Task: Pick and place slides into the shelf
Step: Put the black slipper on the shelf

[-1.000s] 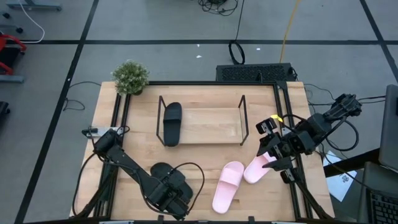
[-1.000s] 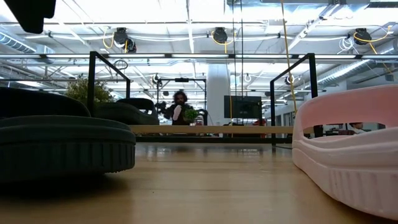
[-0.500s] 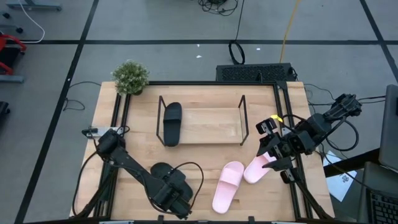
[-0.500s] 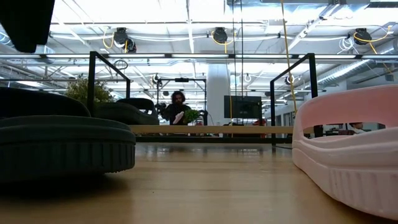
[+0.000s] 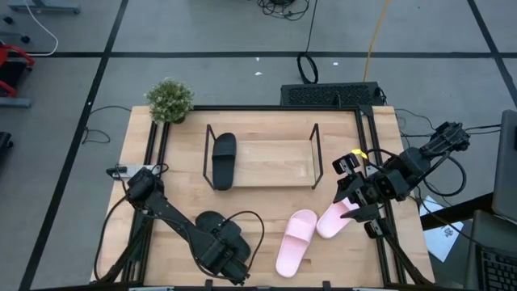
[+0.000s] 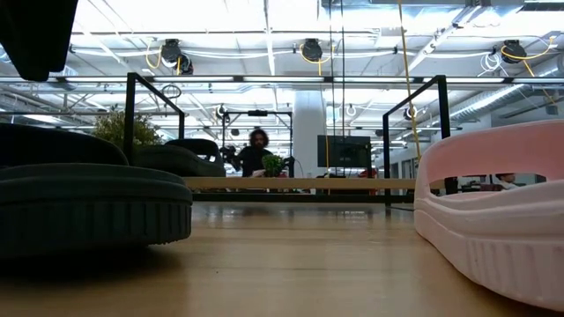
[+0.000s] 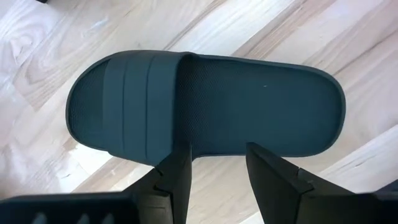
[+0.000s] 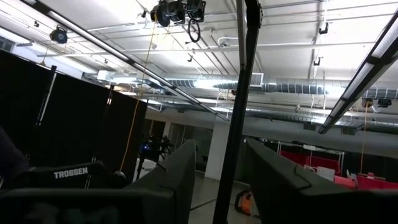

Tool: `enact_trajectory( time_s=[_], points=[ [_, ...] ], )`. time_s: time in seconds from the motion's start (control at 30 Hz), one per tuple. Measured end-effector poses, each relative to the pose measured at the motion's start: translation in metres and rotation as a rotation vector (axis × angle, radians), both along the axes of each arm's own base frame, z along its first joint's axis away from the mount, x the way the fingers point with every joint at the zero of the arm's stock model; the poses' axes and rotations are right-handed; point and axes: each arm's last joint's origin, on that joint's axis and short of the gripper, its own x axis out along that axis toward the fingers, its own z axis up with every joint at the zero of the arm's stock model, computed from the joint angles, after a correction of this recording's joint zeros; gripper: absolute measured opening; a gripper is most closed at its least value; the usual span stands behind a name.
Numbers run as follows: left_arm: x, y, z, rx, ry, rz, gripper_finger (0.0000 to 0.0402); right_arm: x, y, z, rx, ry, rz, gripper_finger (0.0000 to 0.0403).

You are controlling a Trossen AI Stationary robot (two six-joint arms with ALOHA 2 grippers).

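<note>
One black slide [image 5: 224, 160] lies in the left end of the black rod shelf [image 5: 315, 153]. The other black slide [image 5: 208, 221] lies sole-down on the table's near left; it also shows in the left wrist view [image 7: 249, 106] and the low view [image 6: 88, 207]. My left gripper [image 7: 217, 171] is open and stands above this slide's long edge, beside the strap [image 7: 137, 99]; I cannot tell whether it touches. Two pink slides [image 5: 296, 241] [image 5: 334, 218] lie at the near right. My right gripper [image 8: 217, 180] is open and empty at the table's right edge [image 5: 355, 198].
A potted plant [image 5: 170, 100] stands at the far left corner. The shelf's wooden base [image 5: 275, 162] is bare to the right of the black slide. A black frame post [image 8: 239, 93] rises in front of my right gripper. A person [image 6: 257, 154] shows in the room beyond the table.
My left gripper has come down a little toward the black slide on the table; its dark bulk reaches lower at the top left of the low view. The slides have not moved.
</note>
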Motion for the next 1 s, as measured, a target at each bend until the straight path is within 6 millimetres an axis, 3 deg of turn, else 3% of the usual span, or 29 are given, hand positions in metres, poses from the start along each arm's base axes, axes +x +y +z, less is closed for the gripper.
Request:
enact_trajectory(
  time_s=[0.27,1.0],
  points=[
    [0.003,0.0,-0.017,0.015,0.074,0.01,0.0149,0.0,0.0,0.0,-0.002,0.003,0.0,0.0128],
    [0.001,0.004,-0.016,0.061,0.097,0.044,0.0149,0.0,0.0,-0.001,-0.009,0.011,-0.001,0.0128]
  ],
)
